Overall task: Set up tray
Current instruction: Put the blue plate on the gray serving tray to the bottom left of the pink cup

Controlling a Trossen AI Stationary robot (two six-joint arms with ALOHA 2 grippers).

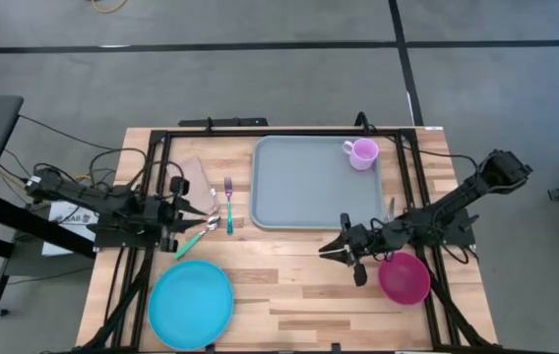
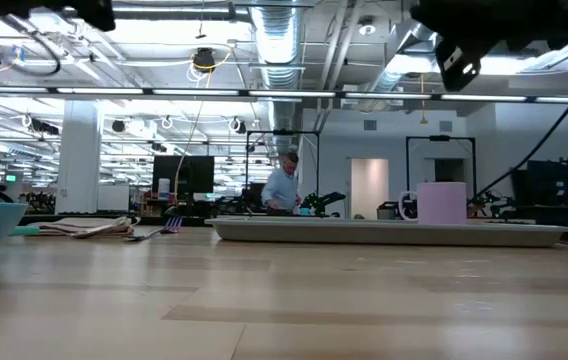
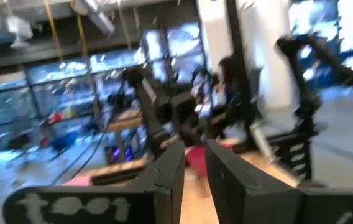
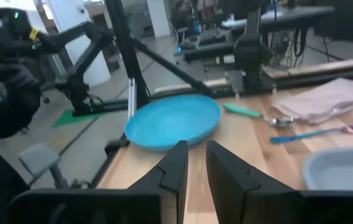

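On our bench the tray (image 1: 304, 187) holds only the pink mug (image 1: 362, 153); plate (image 1: 191, 303), bowl (image 1: 403, 277) and cutlery (image 1: 228, 205) remain off it, both hands (image 1: 176, 228) (image 1: 341, 248) narrow, empty.

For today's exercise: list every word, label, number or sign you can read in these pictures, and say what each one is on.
None can be read for sure.
Pale marks on the left claw body, in its wrist view: too blurred to read.
Paper label on the floor by the left arm's base, high view: too small to read.
Tray, mug, plate, bowl: no text visible.
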